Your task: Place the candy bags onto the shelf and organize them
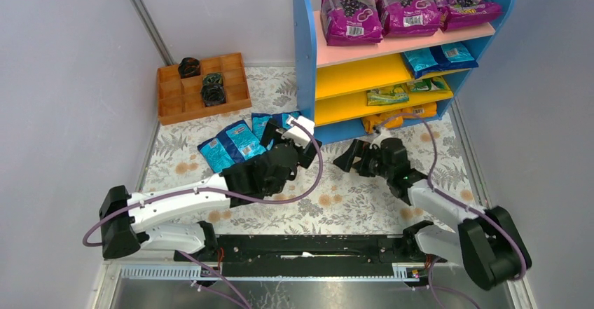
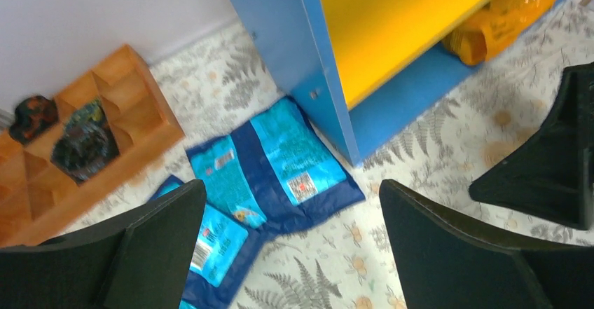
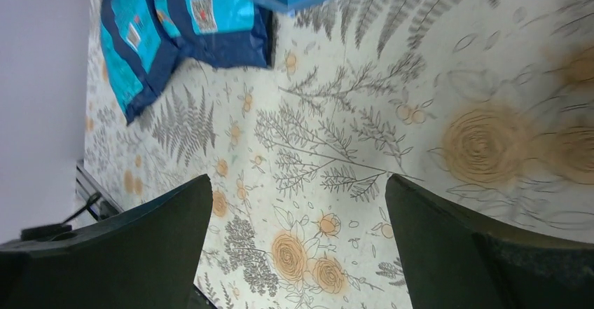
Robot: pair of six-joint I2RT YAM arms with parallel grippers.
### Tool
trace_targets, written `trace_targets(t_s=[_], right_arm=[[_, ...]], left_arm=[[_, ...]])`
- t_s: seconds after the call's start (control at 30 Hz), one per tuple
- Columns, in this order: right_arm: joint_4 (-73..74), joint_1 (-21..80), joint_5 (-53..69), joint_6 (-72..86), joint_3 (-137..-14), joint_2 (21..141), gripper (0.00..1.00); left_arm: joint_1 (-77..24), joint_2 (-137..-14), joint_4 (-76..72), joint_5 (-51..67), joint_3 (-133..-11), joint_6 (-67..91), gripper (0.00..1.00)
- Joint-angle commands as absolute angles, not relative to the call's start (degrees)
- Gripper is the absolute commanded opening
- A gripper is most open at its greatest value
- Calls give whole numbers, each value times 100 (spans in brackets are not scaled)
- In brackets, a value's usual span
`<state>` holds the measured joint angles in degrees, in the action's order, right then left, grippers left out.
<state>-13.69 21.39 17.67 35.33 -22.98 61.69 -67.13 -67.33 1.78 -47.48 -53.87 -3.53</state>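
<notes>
Lying fanned on desk (image 1: 350, 200), blue candy bags (image 1: 235, 144) are found at nine o'clock of left claw (image 1: 291, 141), beside shelf (image 1: 305, 57). Left claw, right claw (image 1: 357, 156) spread wide, empty. Bags judged light, slick, floppy; free edge to be pinched.

Light was bright and even; shadows soft. Glossy purple grape-print bags (image 1: 407, 8) showed glare. In left wrist view, black fingers (image 2: 143, 253) and orange compartmented wooden tray (image 2: 140, 106) were blurred.

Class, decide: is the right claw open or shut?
Open. In the right wrist view, the right claw has its fingers wide apart, with only the floral table cover between them.
</notes>
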Motion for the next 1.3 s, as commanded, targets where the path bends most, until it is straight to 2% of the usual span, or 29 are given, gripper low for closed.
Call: trace_targets(t_s=[0.0, 0.13, 0.33, 0.67, 0.83, 1.03, 1.17, 1.27], right_arm=[[-3446, 2574, 1667, 3749, -1952, 6922, 100], [-3784, 2608, 1890, 3774, -2060, 7479, 100], [-4004, 2610, 1863, 3809, -1745, 7205, 100], [-4070, 2606, 1959, 3875, -1711, 7271, 100], [-4069, 2610, 1964, 3891, -1722, 7314, 100], [-4070, 2610, 1990, 3894, -1737, 7373, 100], [-4061, 2606, 2003, 3894, -1769, 7429, 100], [-4048, 2604, 2010, 3898, -1787, 7476, 100]], left_arm=[[-6568, -6784, 1439, -4824, -5424, 1514, 99], [-5936, -6644, 2569, -4413, -5074, 2983, 99], [-4371, -6123, 3490, -3404, -4465, 3995, 99], [-951, -5117, 3378, -717, -3372, 5019, 99], [-21, -5032, 2677, 522, -2637, 5387, 96], [288, -5443, 1297, 1635, -1856, 5804, 79], [289, -5501, 1207, 1398, -1786, 5695, 62], [290, -5482, 1201, 1160, -1808, 5584, 54]])
